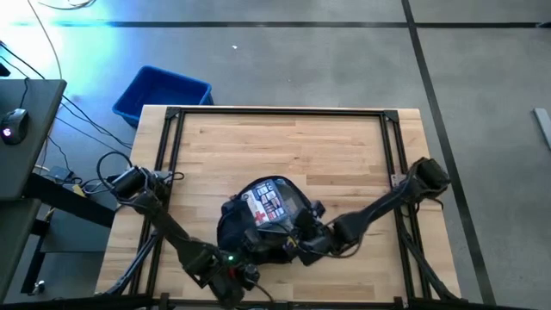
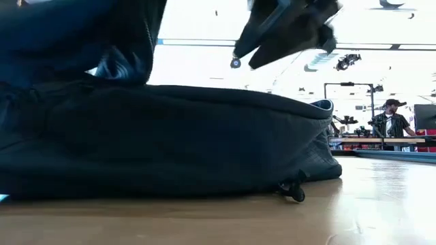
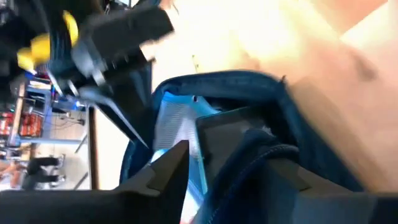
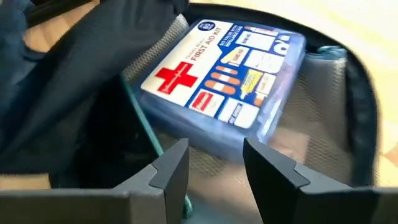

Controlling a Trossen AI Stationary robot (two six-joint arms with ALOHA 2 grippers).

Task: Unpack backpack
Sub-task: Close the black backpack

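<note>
Dark navy soft fabric backpack (image 1: 258, 231), bottom centre: limp, grab rim. Blue plastic first-aid box (image 4: 227, 81) rigid, slick. Right pincer (image 4: 214, 165) apart; left pincer (image 3: 239, 165) apart.

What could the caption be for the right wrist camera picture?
Right gripper, fingers apart, hovers before a first aid kit lying in the opened backpack.

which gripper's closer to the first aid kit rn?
Right. The right gripper sits just short of the first aid kit, inside the open backpack, fingers apart. The left gripper is at the backpack's near rim, farther from the kit.
</note>
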